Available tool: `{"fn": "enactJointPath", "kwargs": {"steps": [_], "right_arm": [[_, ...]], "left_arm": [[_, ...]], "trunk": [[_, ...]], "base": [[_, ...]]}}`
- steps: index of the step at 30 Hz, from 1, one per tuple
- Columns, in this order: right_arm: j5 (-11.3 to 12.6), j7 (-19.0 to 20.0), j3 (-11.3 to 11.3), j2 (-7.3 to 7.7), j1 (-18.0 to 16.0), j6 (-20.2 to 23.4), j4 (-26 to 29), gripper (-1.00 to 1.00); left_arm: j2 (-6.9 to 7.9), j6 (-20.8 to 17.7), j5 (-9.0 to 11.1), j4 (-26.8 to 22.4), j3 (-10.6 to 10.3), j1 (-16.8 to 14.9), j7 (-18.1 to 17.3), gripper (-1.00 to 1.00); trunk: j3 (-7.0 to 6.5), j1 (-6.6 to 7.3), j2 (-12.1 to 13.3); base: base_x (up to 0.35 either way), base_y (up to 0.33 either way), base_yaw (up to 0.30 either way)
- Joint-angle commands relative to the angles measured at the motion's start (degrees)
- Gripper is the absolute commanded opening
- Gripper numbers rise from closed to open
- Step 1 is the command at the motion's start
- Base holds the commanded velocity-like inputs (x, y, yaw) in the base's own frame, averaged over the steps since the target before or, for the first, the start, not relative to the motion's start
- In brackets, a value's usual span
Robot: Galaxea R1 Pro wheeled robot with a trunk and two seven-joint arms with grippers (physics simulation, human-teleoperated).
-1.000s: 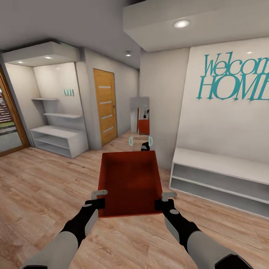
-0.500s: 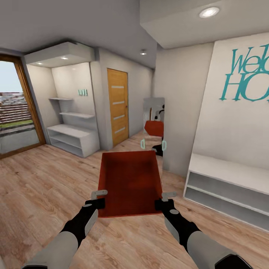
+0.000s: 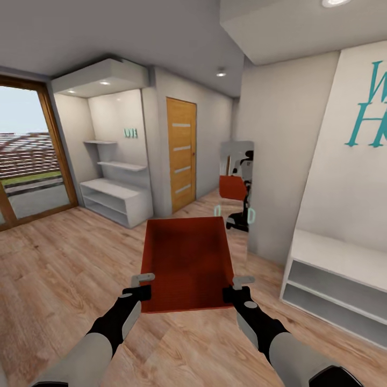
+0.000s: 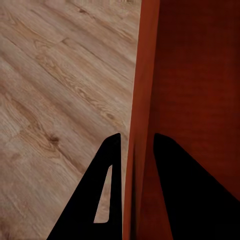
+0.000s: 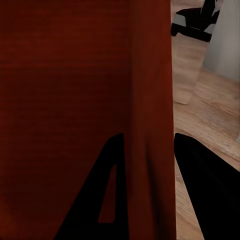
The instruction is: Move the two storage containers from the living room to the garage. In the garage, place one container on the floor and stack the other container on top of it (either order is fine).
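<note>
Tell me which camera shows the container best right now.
Head view: the whole storage container shows, open side up, held between both hands. The left wrist view shows one side wall pinched; the right wrist view shows the other.

Home entryway (wood floor [image 3: 48, 269], mirror [image 3: 237, 185])

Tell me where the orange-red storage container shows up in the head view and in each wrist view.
Head view: storage container low in the centre, held between both arms.
Left wrist view: its side wall runs up the middle, the fingers straddling it, interior filling one side.
Right wrist view: its interior covers most of the picture, wall between the fingers.
Shared landmark: the wood-plank floor.
</note>
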State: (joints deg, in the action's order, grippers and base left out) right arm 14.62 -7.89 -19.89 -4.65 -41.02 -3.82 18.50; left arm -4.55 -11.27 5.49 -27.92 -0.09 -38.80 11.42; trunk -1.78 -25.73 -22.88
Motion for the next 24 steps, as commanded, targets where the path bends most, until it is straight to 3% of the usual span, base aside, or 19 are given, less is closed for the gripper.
{"fn": "enactJointPath", "kwargs": {"steps": [1, 24], "right_arm": [[0.8, -0.4, -0.2, 0.27, 0.0, -0.3, -1.6, -1.0], [0.8, -0.4, -0.2, 0.27, 0.0, -0.4, -1.7, -1.0]], "left_arm": [[0.15, -0.4, -0.8, -0.3, 1.0, 0.0, 0.5, -1.0], [0.14, -0.4, -0.8, -0.4, 1.0, 0.0, 0.5, -1.0]], "trunk": [[0.01, -0.05, 0.0], [0.01, -0.05, 0.0]], "base": [[0.322, 0.0, 0.001], [0.322, 0.0, 0.0]]}}
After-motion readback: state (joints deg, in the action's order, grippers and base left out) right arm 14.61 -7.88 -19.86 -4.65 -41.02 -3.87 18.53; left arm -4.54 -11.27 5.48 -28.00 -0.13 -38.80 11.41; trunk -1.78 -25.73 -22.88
